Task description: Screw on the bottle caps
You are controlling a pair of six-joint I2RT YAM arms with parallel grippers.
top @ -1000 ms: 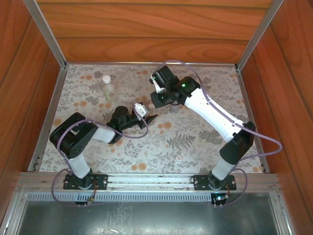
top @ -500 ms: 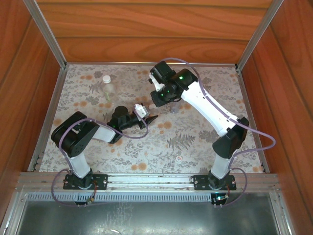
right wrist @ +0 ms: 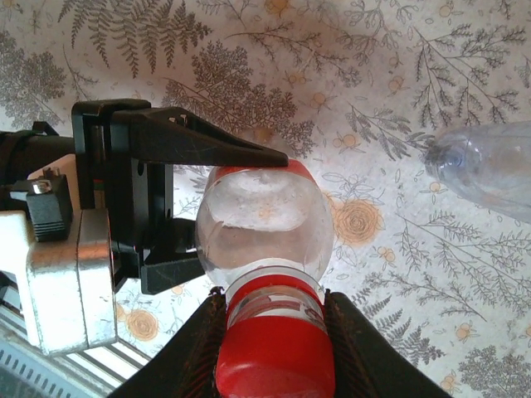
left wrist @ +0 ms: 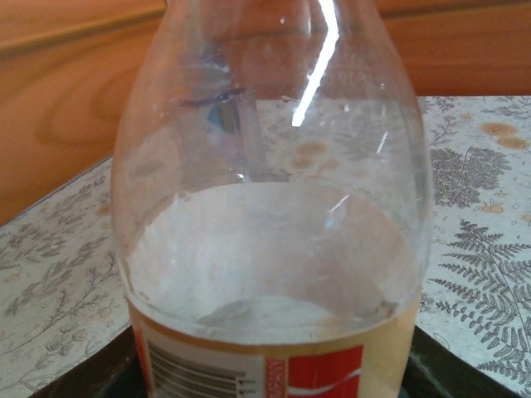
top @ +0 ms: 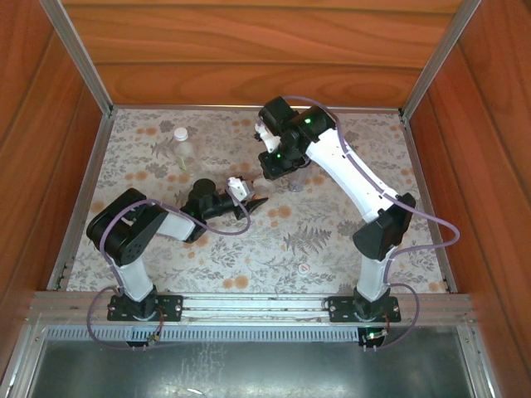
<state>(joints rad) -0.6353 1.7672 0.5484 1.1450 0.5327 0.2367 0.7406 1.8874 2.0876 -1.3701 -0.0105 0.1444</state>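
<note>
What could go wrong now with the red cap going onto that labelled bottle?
The red cap, pinched by the right gripper, sits on the neck of the labelled bottle; if tilted, it may cross-thread. The left gripper holds that bottle's smooth round body, so it could spin with the cap. The clear bottle close by might get knocked.

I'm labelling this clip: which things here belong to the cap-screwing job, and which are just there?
Job: labelled bottle, red cap, white-capped bottle, plain clear bottle, small pale disc, likely a cap.
Just there: floral table cover, wooden walls.
</note>
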